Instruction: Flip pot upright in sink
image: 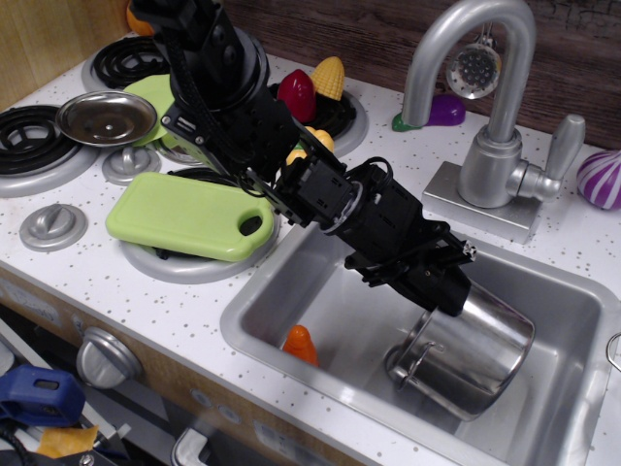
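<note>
Observation.image shows my gripper (452, 294) mid-flip, jaws pinching the tilted pot (473, 353) inside the sink (291, 277); next I must rotate it fully upright.

White speckled counter (184, 311) with sink (291, 291)

One pot (471, 351), perhaps four burners (126, 60).

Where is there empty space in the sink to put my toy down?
The sink has bare floor between the orange toy and the tilted pot. The right side is crowded by the pot and gripper.
</note>
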You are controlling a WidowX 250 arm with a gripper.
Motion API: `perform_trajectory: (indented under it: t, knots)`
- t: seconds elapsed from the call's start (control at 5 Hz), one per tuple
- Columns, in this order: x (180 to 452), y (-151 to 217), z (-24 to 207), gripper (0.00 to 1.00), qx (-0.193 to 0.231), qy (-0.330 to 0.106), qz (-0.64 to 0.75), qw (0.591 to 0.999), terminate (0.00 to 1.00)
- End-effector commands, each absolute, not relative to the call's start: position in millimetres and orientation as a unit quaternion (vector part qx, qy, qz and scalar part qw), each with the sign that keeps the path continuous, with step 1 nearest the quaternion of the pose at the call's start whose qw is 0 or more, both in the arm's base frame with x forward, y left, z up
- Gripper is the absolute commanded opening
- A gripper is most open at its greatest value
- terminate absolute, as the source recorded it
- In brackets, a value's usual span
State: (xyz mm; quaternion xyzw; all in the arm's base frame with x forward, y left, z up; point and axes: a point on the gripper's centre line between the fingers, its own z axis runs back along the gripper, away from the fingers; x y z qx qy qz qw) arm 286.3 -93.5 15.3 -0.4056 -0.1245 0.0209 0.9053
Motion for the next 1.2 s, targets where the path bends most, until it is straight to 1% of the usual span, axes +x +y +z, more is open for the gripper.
perform_trajectory:
  t: [0.0, 0.2, 0.4, 0.6, 0.8, 1.0]
  knots:
    - [292, -105, 25, 0.0, -0.307, -0.143, 0.007, 0.941, 0.0]
    - [295, -112, 32, 0.0, -0.186, -0.117, 0.004, 0.976, 0.0]
    - [295, -112, 34, 0.0, -0.118, -0.113, -0.003, 0.987, 0.0]
    - [295, -106, 36, 0.0, -0.062, -0.104, -0.023, 0.992, 0.0]
    - [293, -99, 34, 0.0, -0.001, -0.093, -0.049, 0.995, 0.0]
    - [290, -102, 23, 1.0, -0.002, -0.127, -0.03, 0.991, 0.0]
